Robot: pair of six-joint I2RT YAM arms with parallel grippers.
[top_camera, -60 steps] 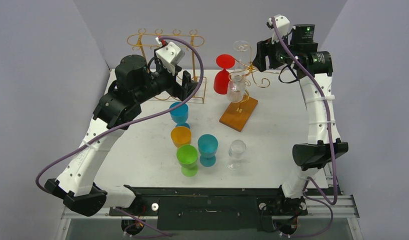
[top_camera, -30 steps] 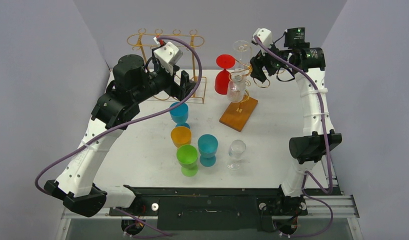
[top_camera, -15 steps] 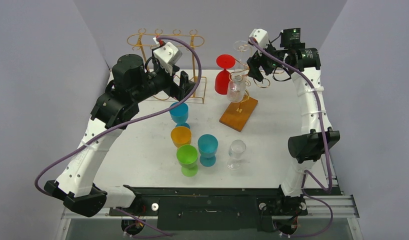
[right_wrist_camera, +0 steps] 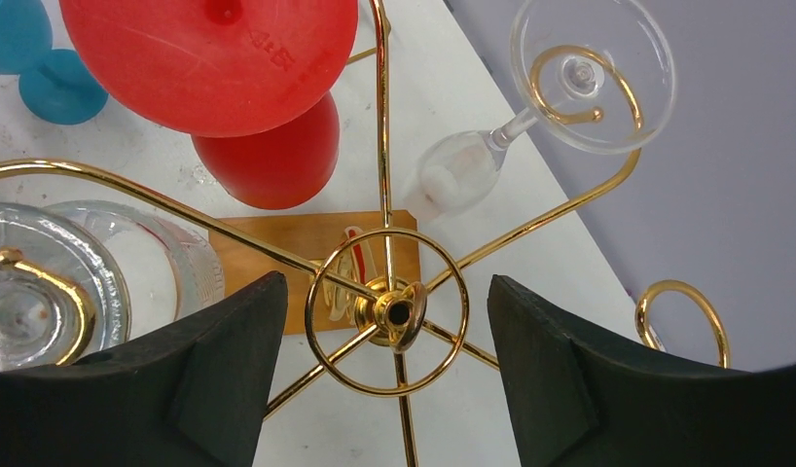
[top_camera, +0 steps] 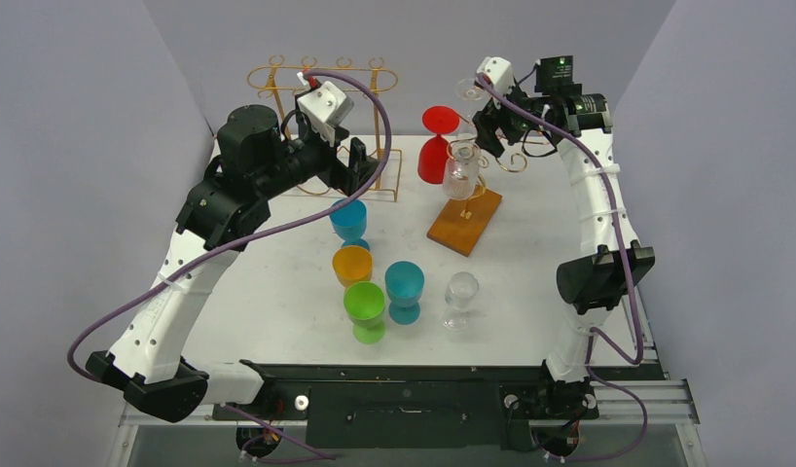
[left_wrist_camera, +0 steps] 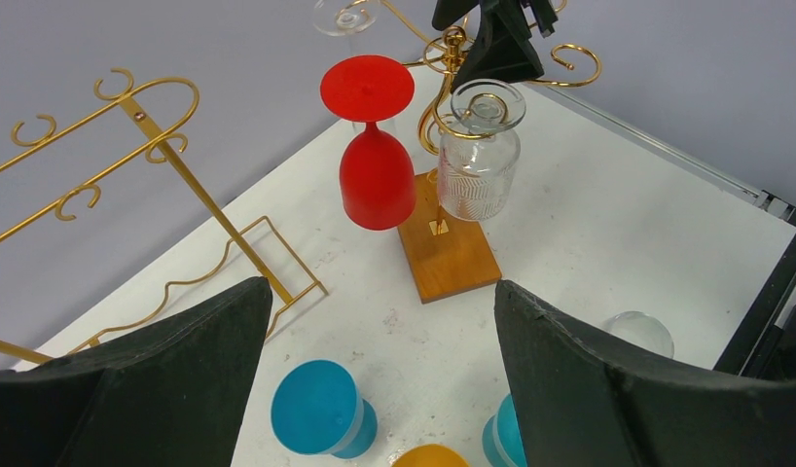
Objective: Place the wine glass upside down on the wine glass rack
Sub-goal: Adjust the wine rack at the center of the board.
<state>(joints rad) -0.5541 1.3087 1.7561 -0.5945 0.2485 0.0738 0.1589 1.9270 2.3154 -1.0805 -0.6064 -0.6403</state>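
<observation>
Though nothing was held, both end effectors stood close to breakables.

Right gripper (right_wrist_camera: 389, 341): fingers spread, empty, poised straddling above the hub of the wine glass rack (left_wrist_camera: 449, 255).
Left gripper (left_wrist_camera: 382, 292): fingers spread, empty, near the second gold rack (left_wrist_camera: 131, 126).

Hung upside down on the wine glass rack: red glass (left_wrist_camera: 377, 175); patterned clear glass (left_wrist_camera: 479, 170); slender clear wine glass (right_wrist_camera: 457, 170), foot caught in the far hook, stem slanting in the right wrist view.

Standing on the table (top_camera: 530, 243): clear glass (top_camera: 461, 292), upright, well apart from the rack; blue cup (top_camera: 348, 219); orange cup (top_camera: 352, 263); green cup (top_camera: 364, 304); teal cup (top_camera: 405, 282). Every vessel appeared empty.

Hazards, as judged: a drop or sideways swing by the right gripper could strike the gold arms and shake the hung glasses loose. The slender wine glass looked the least securely seated and could slip from its hook. The narrow wooden base might tip under a push.
</observation>
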